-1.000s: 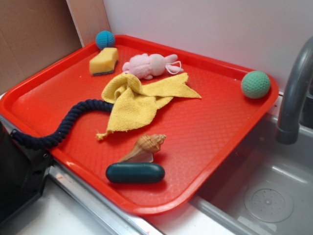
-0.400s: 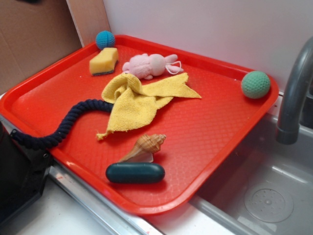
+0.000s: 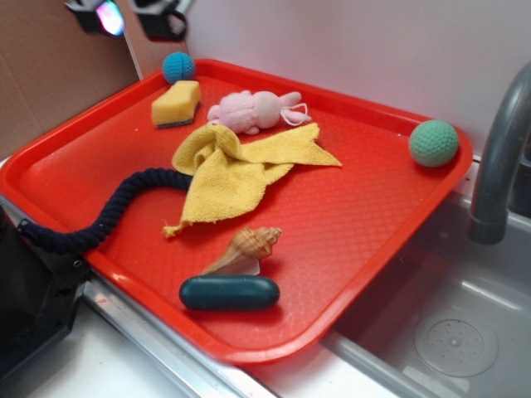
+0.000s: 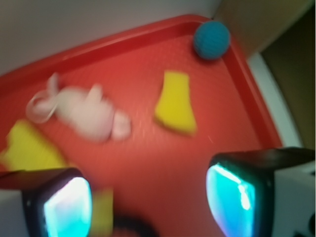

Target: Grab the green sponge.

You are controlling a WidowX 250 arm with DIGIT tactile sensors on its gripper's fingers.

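While the black gripper (image 3: pixel 133 16) hangs spread and empty above the far-left corner of the red plastic tray (image 3: pixel 357 240), the rectangular yellow foam sponge with its dark green underside (image 3: pixel 176 104) lies below it, just beside the blue knitted ball (image 3: pixel 178 67), long axis pointing toward that ball.

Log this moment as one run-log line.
phase: approach | gripper: open, above tray corner | green sponge: untouched, beside blue ball

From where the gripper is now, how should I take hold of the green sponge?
Come straight down on the green sponge; it lies flat, yellow foam up. Close the open gripper across its two long sides, the narrower span. The blue ball sits near one short end; the long sides are clear.
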